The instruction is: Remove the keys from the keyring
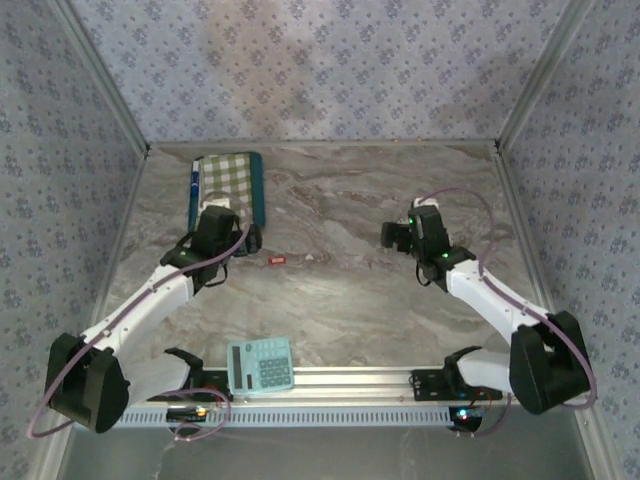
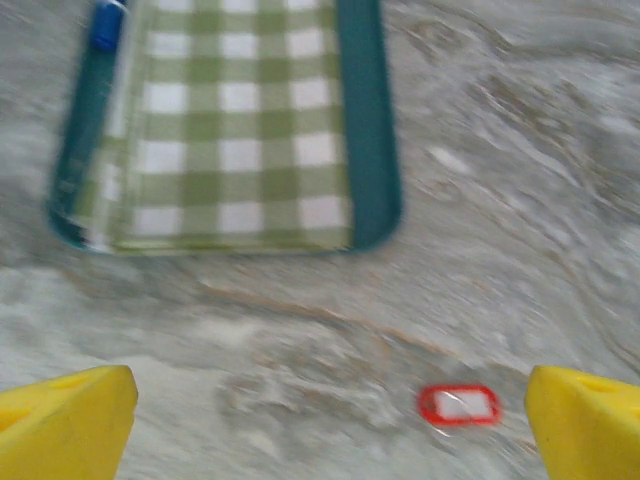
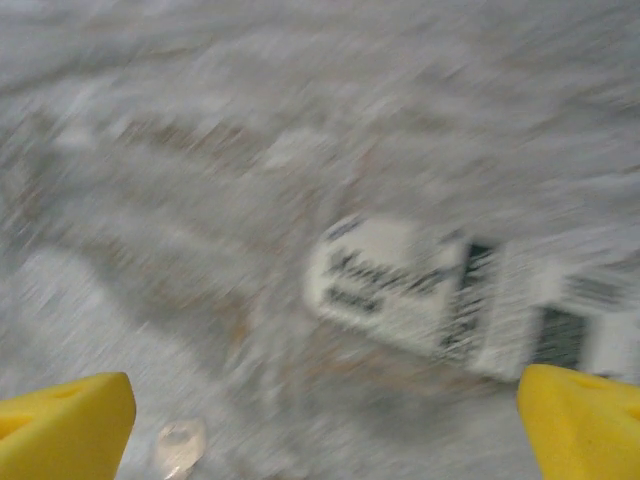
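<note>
The key tag — red-rimmed — shows a pale centre, seemingly unlettered.

One red key tag (image 2: 459, 405) lies just ahead of the left gripper (image 2: 330, 425), one checked tray (image 2: 370, 150) farther ahead. One teal calculator (image 1: 260, 365) sits behind it.

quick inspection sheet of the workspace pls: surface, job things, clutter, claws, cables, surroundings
surface: marbled grey-brown tabletop
job's things: keys and a red-rimmed oblong tag lying flat between the arms, touching neither claw
clutter: teal tray with green checked cloth and blue-capped pen, far left; teal calculator, near edge; blurred white printed label
claws: left claw open, empty; right claw open, empty
cables: purple cables looping along both arms
surroundings: patterned blue-grey walls on three sides
</note>
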{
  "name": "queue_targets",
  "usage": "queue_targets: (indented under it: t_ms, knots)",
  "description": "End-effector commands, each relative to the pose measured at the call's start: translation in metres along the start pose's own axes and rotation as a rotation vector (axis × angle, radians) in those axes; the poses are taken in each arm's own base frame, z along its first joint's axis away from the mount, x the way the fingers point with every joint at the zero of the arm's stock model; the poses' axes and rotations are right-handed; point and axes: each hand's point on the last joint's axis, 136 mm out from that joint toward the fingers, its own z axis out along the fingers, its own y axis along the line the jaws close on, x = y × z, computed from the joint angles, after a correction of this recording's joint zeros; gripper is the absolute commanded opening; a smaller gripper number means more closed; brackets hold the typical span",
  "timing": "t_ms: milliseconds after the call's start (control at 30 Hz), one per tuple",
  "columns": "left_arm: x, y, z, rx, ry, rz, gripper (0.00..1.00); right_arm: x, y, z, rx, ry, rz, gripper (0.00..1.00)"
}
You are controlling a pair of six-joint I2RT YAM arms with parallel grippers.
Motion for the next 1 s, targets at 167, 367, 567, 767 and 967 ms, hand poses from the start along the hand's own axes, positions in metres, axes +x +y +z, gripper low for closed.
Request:
queue_targets:
  t_ms: [167, 367, 567, 767, 967]
  knots:
    - [-0.02, 0.103, 0.034, -0.331, -0.097, 0.062, 0.99, -0.01, -0.129, 0.003, 0.564, -0.097, 0.008, 1.0]
    - [0.002, 0.122, 0.076, -0.379, -0.117, 0.105, 0.99, -0.002, -0.143, 0.035, 0.605, -0.164, -0.048, 1.0]
    - [-0.014, 0.093, 0.077, -0.209, -0.343, 0.192, 0.99, -0.004, -0.116, 0.044, 0.353, -0.347, -0.144, 1.0]
    - [-0.008, 0.119, 0.086, -0.219, -0.455, 0.082, 0.99, 0.01, -0.106, 0.064, 0.145, -0.271, -0.135, 1.0]
    - [-0.005, 0.125, 0.094, -0.226, -0.373, 0.052, 0.99, 0.01, -0.109, 0.063, 0.18, -0.287, -0.13, 1.0]
